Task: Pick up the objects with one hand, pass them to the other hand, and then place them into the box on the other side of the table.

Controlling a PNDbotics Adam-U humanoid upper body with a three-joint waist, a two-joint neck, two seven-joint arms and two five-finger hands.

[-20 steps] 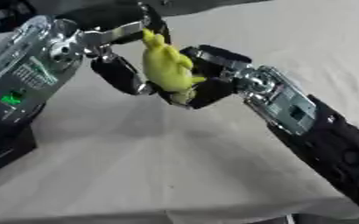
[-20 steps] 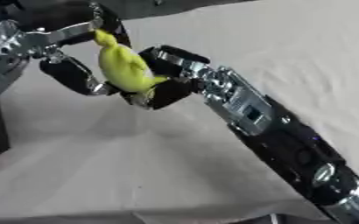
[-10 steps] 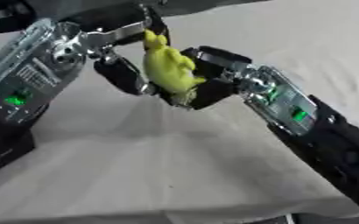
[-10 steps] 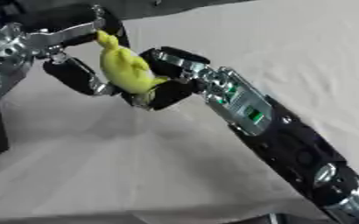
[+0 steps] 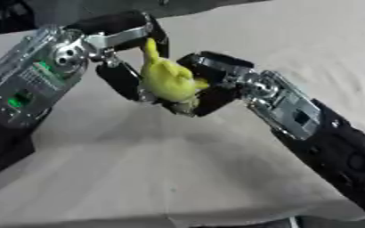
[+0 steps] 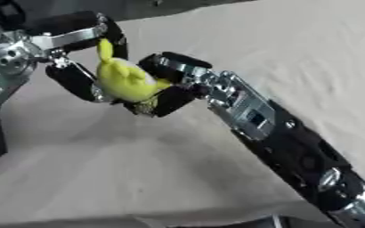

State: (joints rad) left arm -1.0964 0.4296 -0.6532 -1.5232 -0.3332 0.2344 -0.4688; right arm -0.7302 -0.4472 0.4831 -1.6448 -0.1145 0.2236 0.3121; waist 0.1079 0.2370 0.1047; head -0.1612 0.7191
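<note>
Both hands meet in mid-air above the table [image 5: 216, 178] on the yellow toy [image 5: 168, 81]; the left hand [image 5: 123, 58] curls round its top and side, the right hand [image 5: 213, 84] cups it from below; releasing either too early would likely drop it.

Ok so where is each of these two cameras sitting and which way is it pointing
Left eye view: in the robot's head, looking down at the cloth-covered table; the left robot hand and right robot hand meet around a yellow toy, with both forearms showing.
Right eye view: the head's other eye, aimed the same way down; here the same things sit further left in the picture, and more of the right arm shows.
Shared: both show the same moment, the toy held above the table between the two hands.
</note>
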